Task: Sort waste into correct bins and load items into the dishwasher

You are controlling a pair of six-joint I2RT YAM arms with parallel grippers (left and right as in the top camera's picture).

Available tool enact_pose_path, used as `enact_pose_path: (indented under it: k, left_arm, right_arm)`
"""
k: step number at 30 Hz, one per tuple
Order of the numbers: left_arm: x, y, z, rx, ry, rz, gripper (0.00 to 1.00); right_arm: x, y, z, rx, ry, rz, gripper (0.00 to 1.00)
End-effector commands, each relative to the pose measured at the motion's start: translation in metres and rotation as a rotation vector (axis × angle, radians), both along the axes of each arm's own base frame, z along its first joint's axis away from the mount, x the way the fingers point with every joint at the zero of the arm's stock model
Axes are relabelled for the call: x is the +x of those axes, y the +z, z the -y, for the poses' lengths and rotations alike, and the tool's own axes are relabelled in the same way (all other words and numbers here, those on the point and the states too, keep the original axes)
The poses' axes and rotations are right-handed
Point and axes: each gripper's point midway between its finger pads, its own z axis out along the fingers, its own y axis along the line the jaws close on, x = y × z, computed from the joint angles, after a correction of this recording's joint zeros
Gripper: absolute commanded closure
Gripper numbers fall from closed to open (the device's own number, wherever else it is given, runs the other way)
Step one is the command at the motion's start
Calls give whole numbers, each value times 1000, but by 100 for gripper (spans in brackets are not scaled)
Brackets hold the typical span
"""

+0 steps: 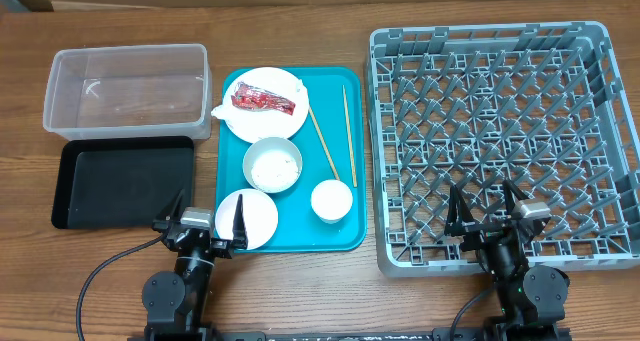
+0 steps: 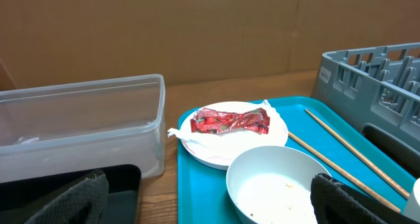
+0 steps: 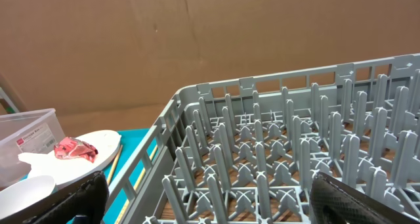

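Left gripper [image 1: 207, 221], fingers spread, sits at the teal tray's [image 1: 296, 228] lower-left corner; right gripper [image 1: 484, 213], likewise spread, at the rack's [image 1: 486, 31] six-o'clock edge. Red wrapper [image 1: 265, 102] tops the twelve-o'clock plate [image 1: 265, 127].

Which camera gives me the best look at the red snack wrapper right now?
Left wrist: the red wrapper lies close and unobstructed across the white plate. Overhead shows the red wrapper small, from above, on that plate. Right wrist catches the red wrapper only at the far left, small.
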Motion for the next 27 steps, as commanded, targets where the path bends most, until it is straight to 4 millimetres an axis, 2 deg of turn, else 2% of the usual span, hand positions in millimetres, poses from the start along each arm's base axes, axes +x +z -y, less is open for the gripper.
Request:
enact_pose_path:
  k: [1,12,18,23,27]
  left_arm:
    - [0,-1,-3,-5,18,1,0]
    - [0,0,-3,-5,18,2,0]
    - [0,12,-2,-6,11,54,0]
    - [0,18,0,-6,-2,75,0]
    - [-2,27,4,-5,-27,94,0]
  right_arm:
    - [0,-2,1,-4,-8,3,0]
    - [0,0,1,-3,-7,11,0]
    - [0,6,1,-1,-7,35,0]
    - [0,15,1,-3,-4,69,0]
    - [-4,31,-3,-1,19,101,0]
